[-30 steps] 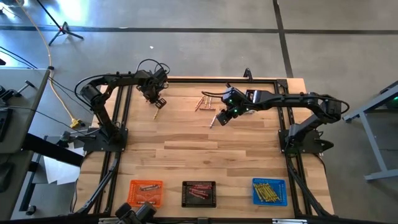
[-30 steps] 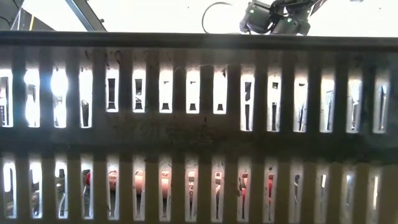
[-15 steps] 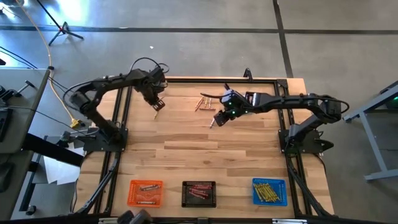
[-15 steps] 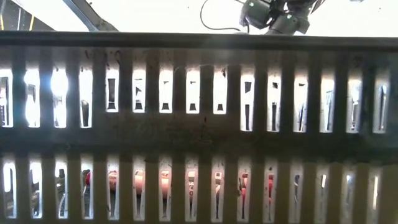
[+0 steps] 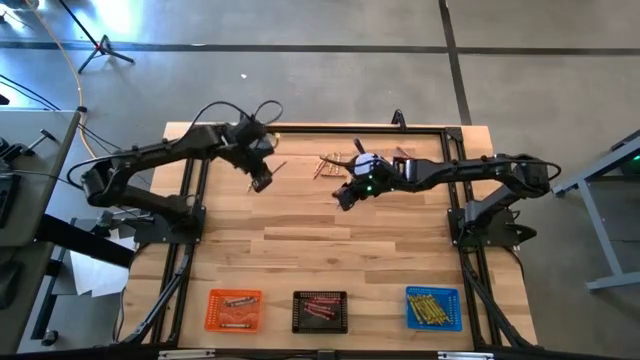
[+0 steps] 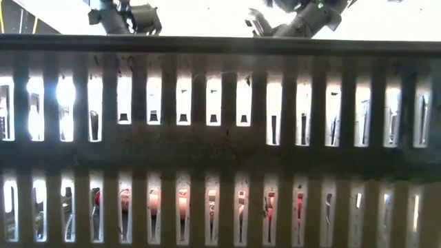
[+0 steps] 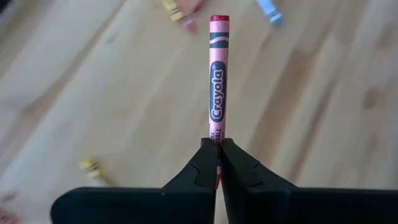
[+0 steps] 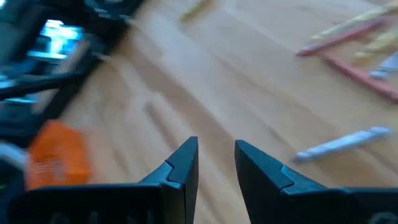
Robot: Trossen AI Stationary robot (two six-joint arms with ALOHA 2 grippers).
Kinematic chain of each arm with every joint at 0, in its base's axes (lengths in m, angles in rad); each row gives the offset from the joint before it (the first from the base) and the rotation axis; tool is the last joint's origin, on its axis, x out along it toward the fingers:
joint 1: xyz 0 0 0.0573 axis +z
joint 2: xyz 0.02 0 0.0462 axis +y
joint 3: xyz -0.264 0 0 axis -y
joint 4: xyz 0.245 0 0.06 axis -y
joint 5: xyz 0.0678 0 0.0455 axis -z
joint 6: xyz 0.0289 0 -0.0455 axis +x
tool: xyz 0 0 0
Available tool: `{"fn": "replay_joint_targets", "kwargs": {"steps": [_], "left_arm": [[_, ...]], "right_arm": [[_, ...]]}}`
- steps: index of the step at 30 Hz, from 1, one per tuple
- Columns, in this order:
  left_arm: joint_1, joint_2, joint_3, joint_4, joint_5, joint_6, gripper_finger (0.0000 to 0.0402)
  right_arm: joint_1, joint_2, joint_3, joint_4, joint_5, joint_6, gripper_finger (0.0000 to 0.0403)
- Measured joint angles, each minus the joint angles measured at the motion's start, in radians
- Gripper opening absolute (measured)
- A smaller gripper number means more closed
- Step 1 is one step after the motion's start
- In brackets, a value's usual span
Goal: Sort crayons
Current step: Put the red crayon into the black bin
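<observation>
Pink wax with a paper label reading "Crayola", the crayon [image 7: 217, 93] juts straight out from the left gripper [image 7: 218, 163], whose jaws are pressed together on its lower end. In the high view this left gripper [image 5: 262, 180] hangs over the far left part of the pale wooden tabletop [image 5: 330, 245], the crayon showing as a thin stick [image 5: 278, 168] beside it.

Loose crayons [image 5: 328, 164], a small scatter of red, yellow and greyish sticks, lie on the tabletop near its far edge, between the two arms. The right gripper [image 5: 343, 197] hovers just beside this scatter, on the near side of it. In the right wrist view the right gripper [image 8: 216, 163] has its jaws parted by a narrow gap with nothing between them; wood grain and blurred crayons show beyond.

Along the near edge stand three square trays: an orange tray [image 5: 213, 322] with a few brownish sticks, a black tray [image 5: 298, 322] with reddish ones, and a blue tray [image 5: 411, 318] with yellow ones.

The low view is almost wholly blocked by a dark slotted wall [image 6: 220, 145].
</observation>
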Motion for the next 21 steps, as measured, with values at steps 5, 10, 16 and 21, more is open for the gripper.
{"fn": "replay_joint_targets", "kwargs": {"steps": [5,10,16,21], "left_arm": [[-0.182,-0.010,0.000,0.071,-0.001,-0.189,0.0000],[-0.414,-0.009,0.000,0.130,-0.008,-0.393,0.0000],[-0.691,0.014,0.001,0.283,-0.072,-0.549,0.0000],[-0.840,0.092,0.001,0.390,-0.152,-0.581,0.0000]], "right_arm": [[0.093,-0.018,0.000,0.144,-0.067,-0.024,0.0089],[0.211,-0.063,0.000,0.099,-0.030,-0.012,0.0089],[0.351,-0.097,0.000,0.081,0.060,-0.008,0.0089],[0.419,-0.111,0.000,0.072,0.130,-0.017,0.0089]]}}
